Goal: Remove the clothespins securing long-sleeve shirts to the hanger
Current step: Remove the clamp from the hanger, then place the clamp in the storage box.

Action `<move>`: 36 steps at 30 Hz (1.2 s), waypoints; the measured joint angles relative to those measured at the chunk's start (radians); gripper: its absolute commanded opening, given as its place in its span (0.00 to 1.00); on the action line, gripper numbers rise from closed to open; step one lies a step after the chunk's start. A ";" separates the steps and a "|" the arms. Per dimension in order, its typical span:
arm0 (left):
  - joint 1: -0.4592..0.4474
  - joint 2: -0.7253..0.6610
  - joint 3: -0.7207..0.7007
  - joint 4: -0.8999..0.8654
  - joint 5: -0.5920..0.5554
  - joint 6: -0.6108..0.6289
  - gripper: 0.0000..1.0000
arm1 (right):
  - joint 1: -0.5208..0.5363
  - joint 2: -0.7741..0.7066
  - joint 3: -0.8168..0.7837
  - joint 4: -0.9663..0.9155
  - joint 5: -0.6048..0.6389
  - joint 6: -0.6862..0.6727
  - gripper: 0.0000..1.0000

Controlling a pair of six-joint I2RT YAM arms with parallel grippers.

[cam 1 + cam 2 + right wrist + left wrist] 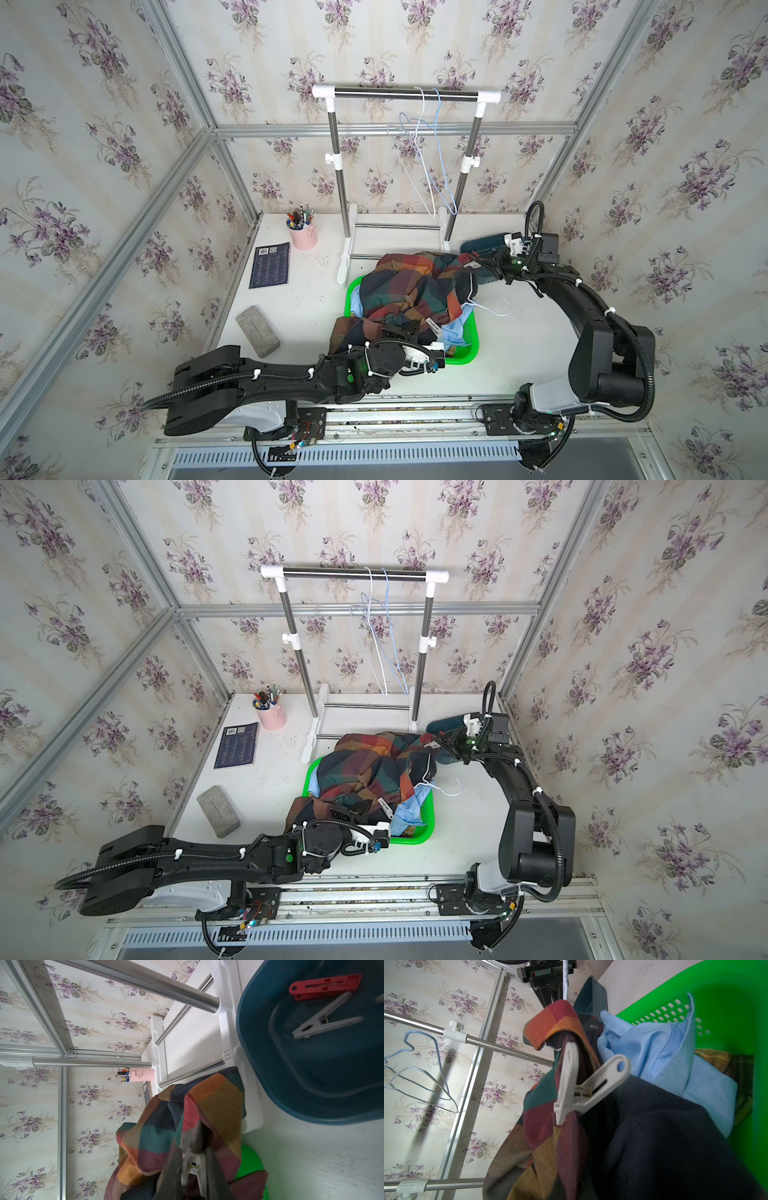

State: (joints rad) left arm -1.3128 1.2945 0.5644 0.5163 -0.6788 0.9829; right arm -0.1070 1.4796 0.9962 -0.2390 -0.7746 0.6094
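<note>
The dark plaid shirt (409, 286) lies heaped on the green basket (461, 357), over a light blue shirt (654, 1053) and a yellow plaid one (720, 1064). My right gripper (193, 1159) is shut on a white clothespin (192, 1164) clipped to the plaid cloth, at the heap's far right corner (478, 264). A second white clothespin (571, 1084) stays clipped on the plaid shirt at the near side (432, 325). My left gripper (401, 330) is beside it, shut on plaid cloth that hides its jaws in the left wrist view. A white hanger hook (494, 309) sticks out to the right.
A dark blue bin (311, 1074) behind the right gripper holds a red clothespin (324, 986) and a white one (324, 1020). The garment rack (405, 93) carries two bare wire hangers (432, 166). A pink pen cup (303, 237), a dark booklet (270, 266) and a grey block (257, 331) lie left.
</note>
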 measured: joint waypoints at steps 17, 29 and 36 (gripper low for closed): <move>0.001 0.003 0.000 -0.001 -0.001 -0.021 0.00 | -0.051 -0.067 -0.019 -0.015 0.020 -0.005 0.00; 0.013 0.002 0.008 -0.024 -0.005 -0.051 0.00 | -0.172 0.041 0.064 0.043 0.132 0.023 0.01; 0.018 -0.009 0.016 -0.031 -0.008 -0.069 0.00 | -0.172 0.241 0.066 0.216 0.314 0.113 0.17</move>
State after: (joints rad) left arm -1.2949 1.2854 0.5804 0.4850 -0.6865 0.9138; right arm -0.2794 1.7206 1.0622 -0.0227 -0.4610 0.7227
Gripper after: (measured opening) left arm 0.059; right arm 0.079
